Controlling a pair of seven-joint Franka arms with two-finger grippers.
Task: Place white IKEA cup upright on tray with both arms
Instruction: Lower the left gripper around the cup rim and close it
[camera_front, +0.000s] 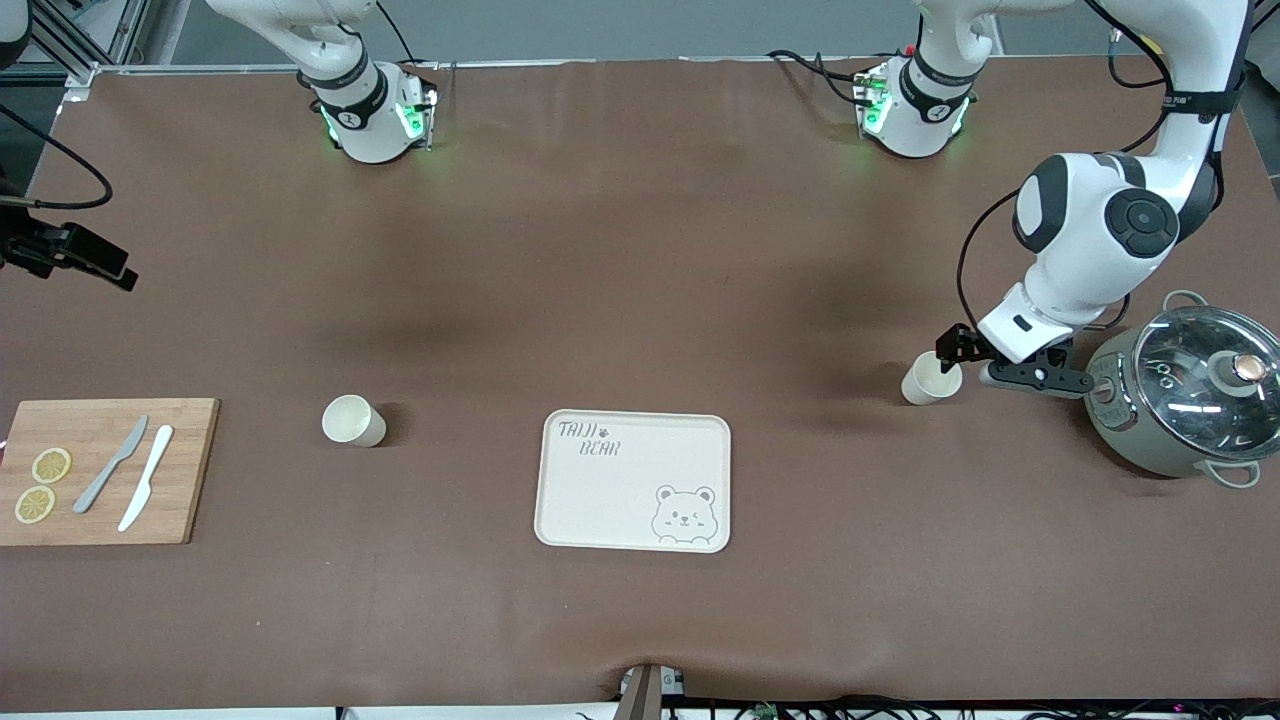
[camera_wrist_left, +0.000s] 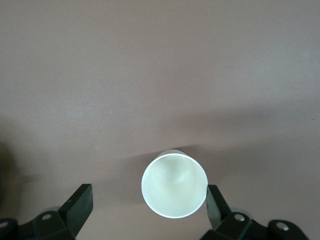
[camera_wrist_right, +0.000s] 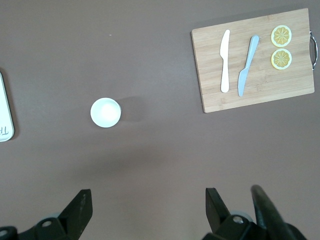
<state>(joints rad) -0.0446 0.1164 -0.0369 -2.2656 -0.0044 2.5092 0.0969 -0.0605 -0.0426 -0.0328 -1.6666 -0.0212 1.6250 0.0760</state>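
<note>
A white cup (camera_front: 930, 382) stands upright toward the left arm's end of the table, beside a pot. My left gripper (camera_front: 965, 360) is above it and open. In the left wrist view the cup (camera_wrist_left: 174, 187) shows its mouth between the two fingers of the left gripper (camera_wrist_left: 148, 202), its rim close to one finger (camera_wrist_left: 216, 204). A second white cup (camera_front: 352, 420) stands upright toward the right arm's end. The cream bear-print tray (camera_front: 600, 500) lies bare between the two cups. My right gripper (camera_wrist_right: 148, 202) hangs open high over the table, off to the side of that second cup (camera_wrist_right: 105, 112).
A grey-green pot (camera_front: 1130, 430) with a glass lid stands right beside the left gripper. A wooden cutting board (camera_front: 180, 480) with two knives and two lemon slices lies at the right arm's end, also in the right wrist view (camera_wrist_right: 295, 82). The tray's edge (camera_wrist_right: 4, 115) shows there too.
</note>
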